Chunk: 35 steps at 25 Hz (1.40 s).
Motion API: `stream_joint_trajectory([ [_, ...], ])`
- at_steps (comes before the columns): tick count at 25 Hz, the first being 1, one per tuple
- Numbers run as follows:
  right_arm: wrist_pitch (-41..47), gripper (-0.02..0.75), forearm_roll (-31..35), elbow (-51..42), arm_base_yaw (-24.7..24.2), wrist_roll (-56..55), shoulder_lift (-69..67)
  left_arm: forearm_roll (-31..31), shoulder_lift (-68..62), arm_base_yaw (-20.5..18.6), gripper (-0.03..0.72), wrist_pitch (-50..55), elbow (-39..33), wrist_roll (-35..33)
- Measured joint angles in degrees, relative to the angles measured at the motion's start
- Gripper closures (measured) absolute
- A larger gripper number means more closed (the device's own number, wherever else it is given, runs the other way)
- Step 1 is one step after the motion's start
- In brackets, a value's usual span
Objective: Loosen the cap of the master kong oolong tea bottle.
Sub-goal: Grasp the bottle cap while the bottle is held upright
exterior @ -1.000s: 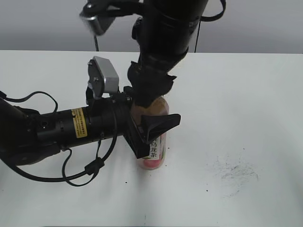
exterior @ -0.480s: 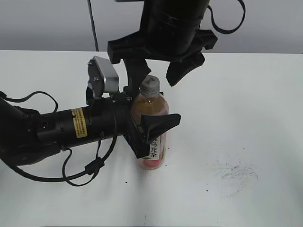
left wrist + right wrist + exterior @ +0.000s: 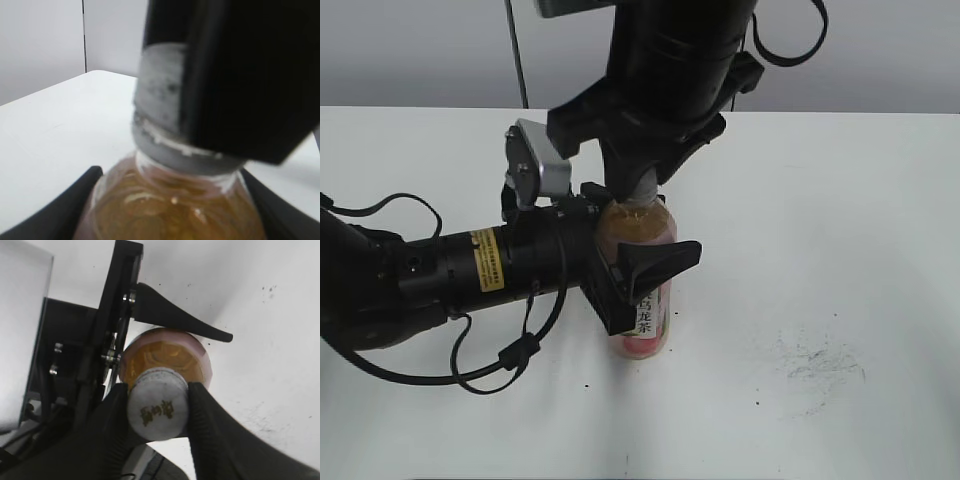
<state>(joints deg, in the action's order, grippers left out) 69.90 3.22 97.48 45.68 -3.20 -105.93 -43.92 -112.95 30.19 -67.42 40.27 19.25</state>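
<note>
Tea of a pale amber colour fills the master kong oolong tea bottle (image 3: 642,290), a slim clear plastic bottle standing upright near the middle of the bench (image 3: 840,230). Its lower half carries a pink peach label with a white strip of dark vertical Chinese characters. The cap (image 3: 157,410) is small, round and white-grey, with a dark mark on its top; in the left wrist view its ribbed side (image 3: 160,97) looks scuffed, and a pale ring sits below it on the neck.

From the left side the left end effector (image 3: 630,275) is clenched around the bottle's body, one black finger (image 3: 660,262) crossing the front above the label. From above, the right end effector (image 3: 157,412) grips the cap, its two dark fingers (image 3: 112,415) pressed against opposite sides of it.

Underneath, the bench is plain white and matte, with tiny dark specks and a grey smudge (image 3: 815,365) of scuff marks to the right of the bottle. Behind it runs a bare pale grey wall (image 3: 400,50).
</note>
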Motion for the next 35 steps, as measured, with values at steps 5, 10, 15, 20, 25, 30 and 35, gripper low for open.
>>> stream_joint_trajectory([
  [5, 0.1, 0.464, -0.49, 0.0, 0.28, 22.24, 0.0, -0.18, 0.0, 0.0, 0.24, -0.13, -0.05, 0.0],
  [10, 0.15, 0.464, -0.54, 0.0, 0.28, 50.07, 0.0, -0.62, 0.0, 0.0, 0.24, -0.19, -0.05, -0.18],
  [15, 0.22, 0.464, -0.54, 0.05, 0.28, 77.59, 0.0, -0.73, 0.0, 0.0, 0.24, -0.24, -0.05, -0.43],
  [20, 0.32, 0.464, -0.54, 0.09, 0.33, 106.18, 0.0, -0.73, 0.0, 0.0, 0.24, -0.19, -0.05, -0.54],
  [25, 0.08, 0.464, -0.6, 0.09, 0.4, 129.26, 0.0, -0.62, 0.0, 0.0, 0.24, -0.19, -0.05, -0.47],
  [30, -0.26, 0.464, -0.91, 0.09, 0.4, 146.05, 0.0, -0.33, 0.0, 0.0, 0.24, -0.19, -0.05, -0.25],
  [35, -0.2, 0.464, -1.03, 0.58, 0.47, 151.57, -0.11, -0.26, 0.0, 0.0, 0.24, -0.19, -0.05, -0.21],
])
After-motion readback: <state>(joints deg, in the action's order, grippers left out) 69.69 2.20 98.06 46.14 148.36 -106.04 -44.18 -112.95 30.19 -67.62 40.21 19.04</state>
